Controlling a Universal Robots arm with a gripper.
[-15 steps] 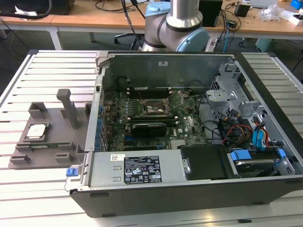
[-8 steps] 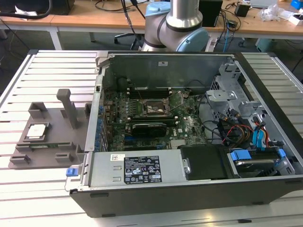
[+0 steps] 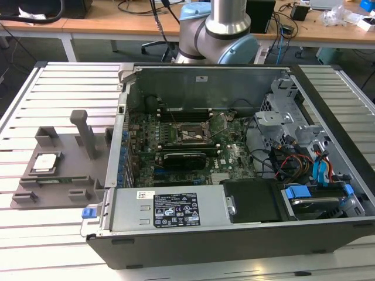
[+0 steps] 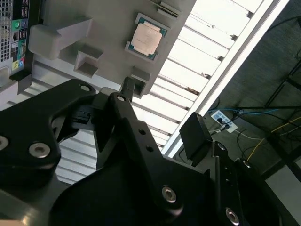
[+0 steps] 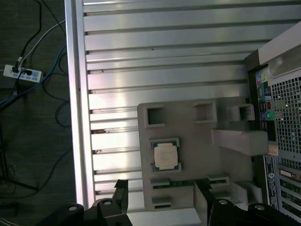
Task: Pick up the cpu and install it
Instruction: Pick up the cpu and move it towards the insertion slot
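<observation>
end effector (image 5: 160, 184): part open, empty | pose: hovering above cpu (image 5: 166, 156) | cpu seated in grey fixture (image 5: 188, 123)

cpu (image 5: 166, 156): silvery-grey top, green rim
fixture (image 3: 64, 181): plain grey
desk (image 3: 58, 88): silver, ribbed stripes
motherboard (image 3: 234, 159): green
computer case (image 3: 234, 246): black

Exterior view overlooks all; both wrist views share fixture (image 5: 188, 125) (image 4: 106, 21).

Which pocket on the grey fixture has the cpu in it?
The framed square seat on the grey fixture, toward the exterior view's left end. The cpu lies flat in it; the three smaller square pockets alongside show only grey plastic.
</observation>
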